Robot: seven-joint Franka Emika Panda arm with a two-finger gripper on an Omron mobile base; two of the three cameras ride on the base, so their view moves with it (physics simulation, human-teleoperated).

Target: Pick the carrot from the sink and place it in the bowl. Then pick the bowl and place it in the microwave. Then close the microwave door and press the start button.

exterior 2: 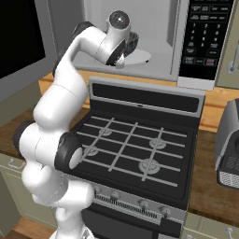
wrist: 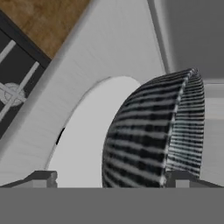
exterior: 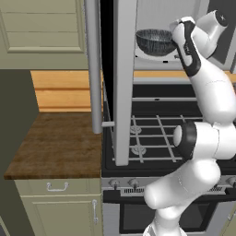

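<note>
Bowl (exterior: 154, 42) sits on the white turntable plate (exterior 2: 139, 58) inside the microwave (exterior 2: 158, 32), toward the front edge of the cavity floor, so the bowl-in-microwave step looks done. Gripper (wrist: 110, 177) is spread wide w/ nothing clamped; in the hand view the bowl's ribbed wall sits between the two tips, w/ a clear gap on the left tip's side, contact on the right tip's side too close to call. Carrot: can't tell if it's in the bowl, as the bowl's inside is hidden or too dark to read. Left to do, by my read: pull the hand out, swing the microwave door (exterior: 123, 78) shut, press start on the control panel (exterior 2: 202, 35).

Around: black gas stove (exterior 2: 135, 144) directly below, wooden counter (exterior: 55, 143) to its left. Door stands open, edge-on, over the stove's left side; its bar handle (exterior: 93, 64) juts out to the left, on the counter's side. Arm reaches through the doorway, so it must clear before the door closes.
</note>
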